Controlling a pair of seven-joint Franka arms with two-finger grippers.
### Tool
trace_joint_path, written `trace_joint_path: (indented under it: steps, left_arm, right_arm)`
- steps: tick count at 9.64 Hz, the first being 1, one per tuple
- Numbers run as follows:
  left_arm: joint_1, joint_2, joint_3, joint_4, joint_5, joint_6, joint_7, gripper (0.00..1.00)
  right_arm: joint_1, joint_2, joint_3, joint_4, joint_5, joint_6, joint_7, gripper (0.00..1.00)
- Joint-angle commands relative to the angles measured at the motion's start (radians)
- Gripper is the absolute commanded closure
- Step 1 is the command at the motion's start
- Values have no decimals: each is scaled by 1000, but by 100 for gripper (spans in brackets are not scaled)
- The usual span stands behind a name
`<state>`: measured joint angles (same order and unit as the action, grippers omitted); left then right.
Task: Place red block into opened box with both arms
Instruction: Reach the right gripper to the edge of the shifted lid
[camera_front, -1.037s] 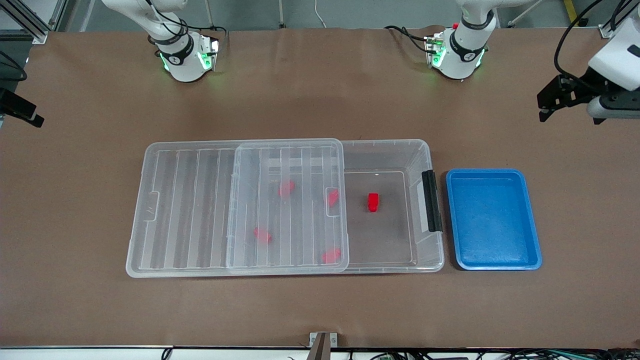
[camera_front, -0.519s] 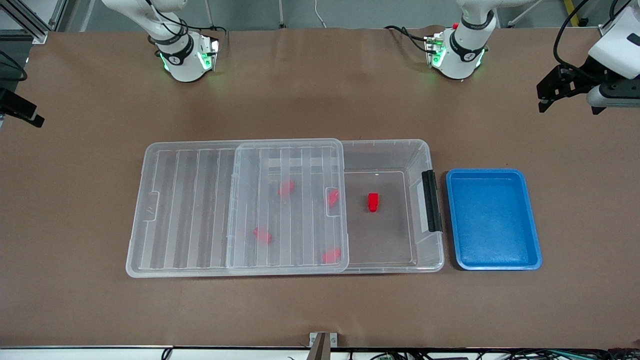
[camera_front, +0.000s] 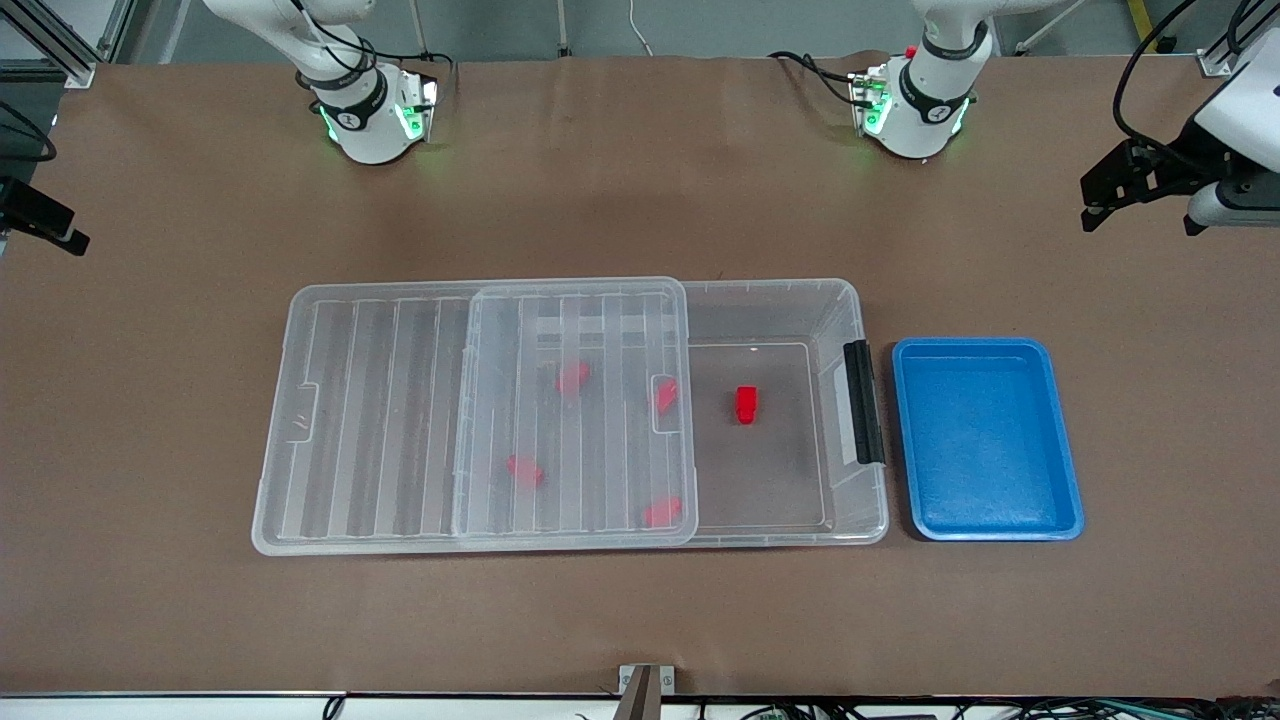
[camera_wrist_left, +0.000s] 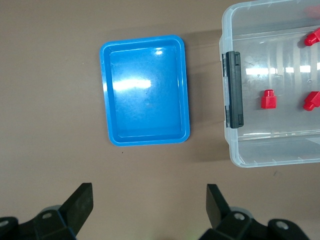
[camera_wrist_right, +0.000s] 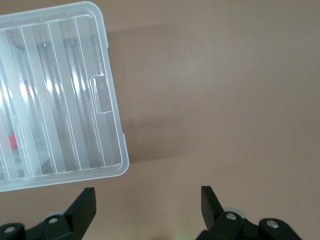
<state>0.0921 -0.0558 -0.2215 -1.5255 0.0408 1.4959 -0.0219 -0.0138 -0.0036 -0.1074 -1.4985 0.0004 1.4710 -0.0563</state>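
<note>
The red block (camera_front: 746, 404) (camera_wrist_left: 268, 99) lies on the floor of the clear box (camera_front: 862, 300) (camera_wrist_left: 260, 162), in the uncovered part next to the black latch handle (camera_front: 862, 400). The ribbed lid (camera_front: 380, 420) (camera_wrist_right: 60, 100) is slid toward the right arm's end and covers the rest of the box. Several more red blocks (camera_front: 573, 377) show through the lid. My left gripper (camera_front: 1095, 205) (camera_wrist_left: 149, 200) hangs open and empty over bare table at the left arm's end. My right gripper (camera_wrist_right: 148, 200) is open and empty over bare table just off the lid's end.
A blue tray (camera_front: 985, 440) (camera_wrist_left: 145, 90) sits empty beside the box's latch end, toward the left arm's end. Both arm bases (camera_front: 365, 115) stand farther from the front camera than the box. Brown table surface surrounds the box.
The left gripper has drifted slightly away from the front camera. The box, lid, blocks and tray have not moved.
</note>
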Motion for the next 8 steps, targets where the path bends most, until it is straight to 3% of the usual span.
trace_joint_path:
  steps: [1,2,3,5,8]
  left_arm:
    - [17,7,-2,-27,-18,7,3,0]
    - [17,5,-2,-27,-18,7,10,0]
    - [17,5,-2,-27,-18,7,13,0]
    - [17,7,-2,-28,-16,7,14,0]
    - [18,7,-2,-30,-16,4,14,0]
  right_arm:
    - [-26,95,9,-25,16,92,-177,68]
    - [-35,143,9,-41,18,127,-235,90]
    - [-31,192,9,-67,23,178,-249,99]
    - [-23,284,9,-153,77,327,-330,100]
    - [23,310,11,-267,101,463,-352,100]
